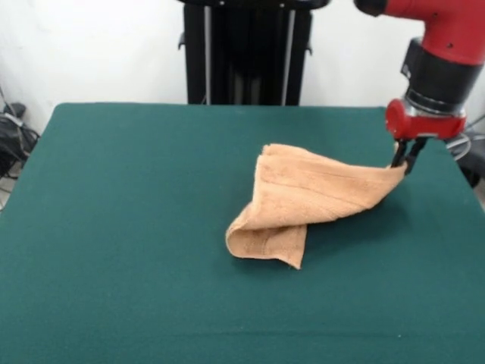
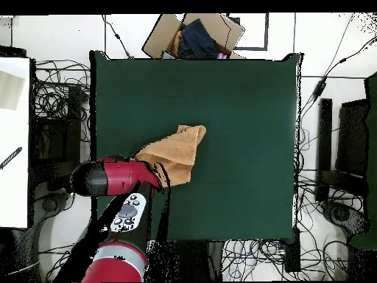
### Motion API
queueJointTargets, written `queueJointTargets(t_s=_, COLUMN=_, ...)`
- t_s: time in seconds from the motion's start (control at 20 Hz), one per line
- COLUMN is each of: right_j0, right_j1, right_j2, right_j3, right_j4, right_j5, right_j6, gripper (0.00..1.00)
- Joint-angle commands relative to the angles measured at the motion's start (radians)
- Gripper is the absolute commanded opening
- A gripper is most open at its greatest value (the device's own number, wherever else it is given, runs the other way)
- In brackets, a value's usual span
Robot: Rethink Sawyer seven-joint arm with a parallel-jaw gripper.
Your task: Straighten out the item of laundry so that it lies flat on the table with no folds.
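The item of laundry (image 1: 303, 201), a peach-orange terry towel, lies folded and bunched right of the middle of the green table (image 1: 121, 227). One corner is pulled up and out to the right, off the cloth. My gripper (image 1: 402, 161) is shut on that raised corner, just above the tabletop near the right edge. The towel's lower end curls over itself into a doubled flap toward the front. In the overhead view the towel (image 2: 177, 151) stretches from the table's middle toward the left edge, where the red arm (image 2: 118, 177) covers the gripper.
An open cardboard box (image 2: 195, 35) with dark cloth inside sits beyond the table's top edge in the overhead view. Cables litter the floor around the table. The black pedestal (image 1: 246, 53) stands behind the table's far side.
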Motion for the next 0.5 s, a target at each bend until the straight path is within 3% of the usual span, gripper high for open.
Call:
queueJointTargets(t_s=0.05, right_j0=0.034, right_j1=0.010, right_j2=-0.021, right_j3=-0.045, right_j4=0.071, right_j5=0.109, right_j6=0.293, gripper=0.00)
queueJointTargets(t_s=0.5, right_j0=0.080, right_j1=-0.009, right_j2=-0.055, right_j3=-0.040, right_j4=0.098, right_j5=0.144, right_j6=0.313, gripper=0.00)
